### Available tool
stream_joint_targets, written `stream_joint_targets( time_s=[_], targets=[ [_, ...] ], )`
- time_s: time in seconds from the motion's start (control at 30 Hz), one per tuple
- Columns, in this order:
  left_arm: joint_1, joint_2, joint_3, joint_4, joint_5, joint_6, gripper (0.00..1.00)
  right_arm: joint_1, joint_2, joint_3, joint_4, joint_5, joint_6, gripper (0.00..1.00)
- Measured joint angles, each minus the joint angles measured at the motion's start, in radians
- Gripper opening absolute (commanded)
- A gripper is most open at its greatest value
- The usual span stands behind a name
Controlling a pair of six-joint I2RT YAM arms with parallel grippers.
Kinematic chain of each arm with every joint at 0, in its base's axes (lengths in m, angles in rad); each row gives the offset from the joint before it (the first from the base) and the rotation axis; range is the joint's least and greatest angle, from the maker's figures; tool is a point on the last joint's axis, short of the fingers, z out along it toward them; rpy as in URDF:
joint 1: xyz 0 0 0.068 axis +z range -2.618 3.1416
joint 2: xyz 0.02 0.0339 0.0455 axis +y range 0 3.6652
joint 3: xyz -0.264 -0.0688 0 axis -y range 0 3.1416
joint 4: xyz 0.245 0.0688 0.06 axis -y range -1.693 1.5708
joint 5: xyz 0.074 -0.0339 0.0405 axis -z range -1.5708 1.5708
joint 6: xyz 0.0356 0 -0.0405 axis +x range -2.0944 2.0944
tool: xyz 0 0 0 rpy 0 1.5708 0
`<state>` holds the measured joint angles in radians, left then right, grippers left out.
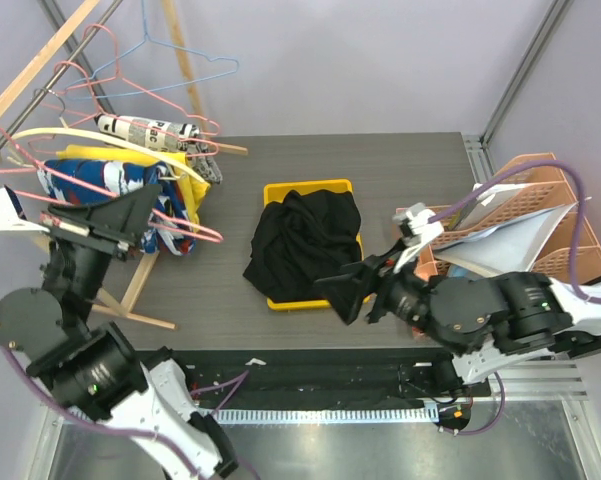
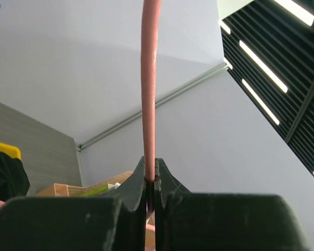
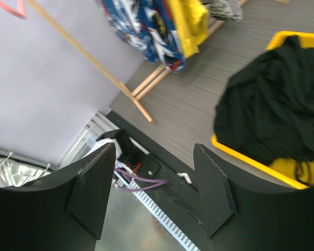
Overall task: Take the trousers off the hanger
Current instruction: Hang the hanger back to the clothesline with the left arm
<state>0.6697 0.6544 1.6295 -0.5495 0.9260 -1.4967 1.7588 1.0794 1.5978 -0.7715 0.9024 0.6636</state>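
The black trousers (image 1: 305,240) lie crumpled in a yellow bin (image 1: 307,186) mid-table, spilling over its left rim. In the right wrist view the trousers (image 3: 271,110) fill the bin (image 3: 240,154) at the right. My left gripper (image 1: 145,205) is raised at the left by the clothes rack and is shut on a pink wire hanger (image 1: 195,232). The left wrist view shows the pink wire (image 2: 149,78) rising straight up out of the shut left gripper (image 2: 151,172). My right gripper (image 1: 345,290) hovers at the bin's near right corner. It (image 3: 155,149) is open and holds nothing.
A wooden rack (image 1: 140,290) at the left carries a blue patterned garment (image 1: 100,180) and a yellow one (image 1: 165,165), with more wire hangers (image 1: 170,60) above. An orange file organiser (image 1: 520,215) stands at the right edge. A black rail (image 1: 320,385) runs along the near edge.
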Motion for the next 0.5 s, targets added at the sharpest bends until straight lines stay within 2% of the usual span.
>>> stream_joint_targets(
  time_s=[0.07,0.17,0.4,0.5],
  targets=[
    [0.066,0.032,-0.042,0.158,0.05,-0.102,0.01,0.0,-0.036,-0.015,-0.071,0.034,0.046,0.68],
    [0.087,0.131,-0.048,0.34,0.118,-0.224,0.01,0.0,-0.039,-0.016,-0.119,0.057,0.063,0.7],
    [0.001,0.33,0.089,0.459,0.272,-0.333,0.0,0.0,0.096,-0.021,-0.136,0.079,0.023,0.74],
    [-0.051,0.343,0.098,0.473,0.324,-0.354,0.0,-0.011,0.153,-0.026,-0.11,0.066,-0.019,0.75]
  ],
)
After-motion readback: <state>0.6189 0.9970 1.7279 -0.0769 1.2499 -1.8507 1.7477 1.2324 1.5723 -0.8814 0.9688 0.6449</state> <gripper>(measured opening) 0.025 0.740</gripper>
